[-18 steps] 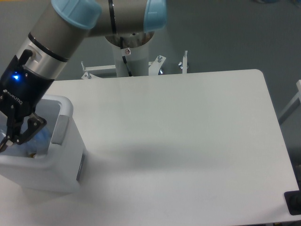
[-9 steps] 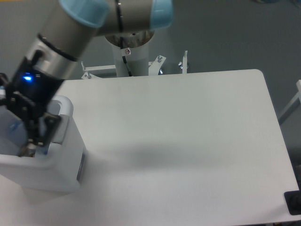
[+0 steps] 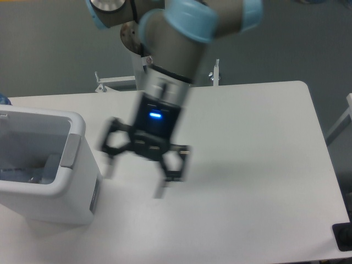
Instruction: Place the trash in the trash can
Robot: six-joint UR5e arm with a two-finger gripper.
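- Tool (image 3: 135, 179): fingers spread apart, empty, above the counter (image 3: 253, 165).
- Trash (image 3: 25, 175): dimly seen inside the trash can (image 3: 66, 192), left of the tool.
- Likely light, crushable, slippery plastic; no grip needed now.

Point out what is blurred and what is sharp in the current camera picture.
In the fixed camera view, the gripper and its fingers are smeared by motion blur, the jaws spread open and empty; the trash can and the table are sharp; a soft shadow lies on the table beside the gripper.
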